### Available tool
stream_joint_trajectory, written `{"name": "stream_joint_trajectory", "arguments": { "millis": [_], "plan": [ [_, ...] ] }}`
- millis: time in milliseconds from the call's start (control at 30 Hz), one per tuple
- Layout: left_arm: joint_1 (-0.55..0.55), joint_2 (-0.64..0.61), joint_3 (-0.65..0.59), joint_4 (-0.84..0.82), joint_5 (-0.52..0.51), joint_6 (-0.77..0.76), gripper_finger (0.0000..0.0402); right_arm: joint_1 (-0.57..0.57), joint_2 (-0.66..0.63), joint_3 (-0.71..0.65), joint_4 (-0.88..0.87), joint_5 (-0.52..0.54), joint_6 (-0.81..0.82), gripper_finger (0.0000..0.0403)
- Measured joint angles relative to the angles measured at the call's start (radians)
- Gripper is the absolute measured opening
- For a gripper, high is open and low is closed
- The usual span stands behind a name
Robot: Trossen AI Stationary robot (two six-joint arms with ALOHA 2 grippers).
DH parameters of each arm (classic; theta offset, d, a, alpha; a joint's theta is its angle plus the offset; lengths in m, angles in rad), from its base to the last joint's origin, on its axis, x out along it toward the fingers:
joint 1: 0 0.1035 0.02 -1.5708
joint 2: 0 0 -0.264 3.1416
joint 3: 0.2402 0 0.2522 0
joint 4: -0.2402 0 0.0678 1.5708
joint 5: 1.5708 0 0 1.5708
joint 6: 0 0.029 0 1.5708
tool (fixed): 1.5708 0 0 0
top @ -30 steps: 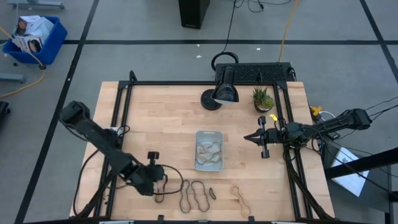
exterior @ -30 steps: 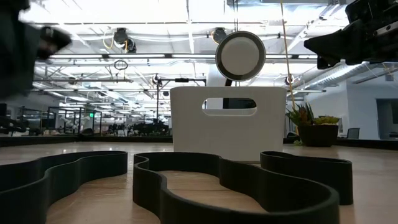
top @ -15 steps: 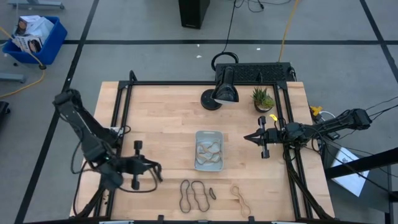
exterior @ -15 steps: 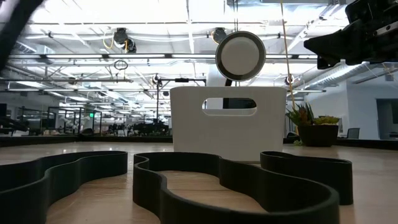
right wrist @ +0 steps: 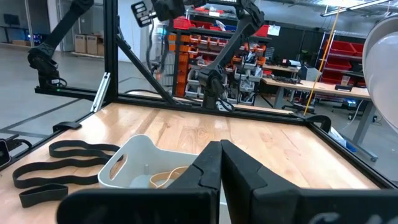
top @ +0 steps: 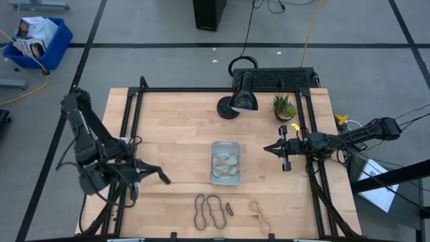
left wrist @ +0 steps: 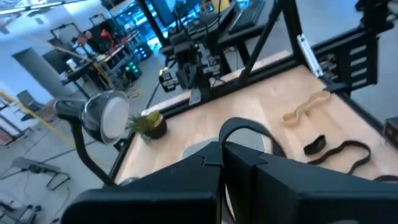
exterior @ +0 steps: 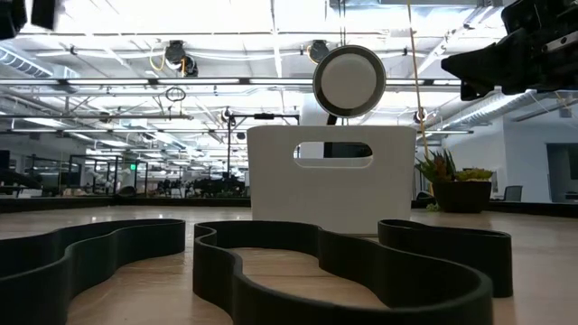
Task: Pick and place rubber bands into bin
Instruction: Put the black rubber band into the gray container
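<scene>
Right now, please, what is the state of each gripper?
Left gripper: shut, holding a dark rubber band, at the table's left edge.
Right gripper: shut, holding nothing, to the right of the bin.

Left gripper fingers pressed together, a dark band looped at their tip; tan band, dark bands on tabletop; lamp beyond.

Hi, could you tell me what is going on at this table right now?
The robot is putting rubber bands into the bin, which already holds some. The left arm holds a dark rubber band now: the left gripper is shut and raised over the table's left side, and the right gripper waits shut to the right of the bin. Several dark bands and a tan band lie near the front edge.
</scene>
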Motion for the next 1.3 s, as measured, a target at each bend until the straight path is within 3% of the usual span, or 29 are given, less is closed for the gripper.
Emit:
{"name": "stream_joint_trajectory", "arguments": {
  "millis": [200, 367, 500, 867, 1000, 1300],
  "plan": [
    [0.030, -0.092, 0.000, 0.117, 0.098, 0.179, 0.0003, 0.000, 0.000, 0.000, 0.001, 0.000, 0.000, 0.0004],
    [0.074, -0.167, 0.001, 0.235, 0.294, 0.334, 0.0003, 0.000, 0.000, 0.000, 0.004, 0.002, 0.000, 0.0004],
    [0.125, -0.195, 0.001, 0.245, 0.412, 0.356, 0.0003, 0.000, 0.000, 0.000, 0.004, 0.029, 0.000, 0.0004],
    [0.232, -0.188, -0.083, 0.330, 0.459, 0.330, 0.0002, 0.000, 0.000, 0.000, 0.004, 0.027, 0.000, 0.0004],
    [0.315, -0.134, -0.102, 0.467, 0.468, 0.300, 0.0003, 0.000, 0.000, 0.000, 0.004, 0.027, 0.000, 0.0004],
    [0.540, 0.120, -0.103, 0.728, 0.613, 0.287, 0.0003, 0.000, 0.000, 0.000, 0.003, 0.050, 0.000, 0.0004]
  ]
}}
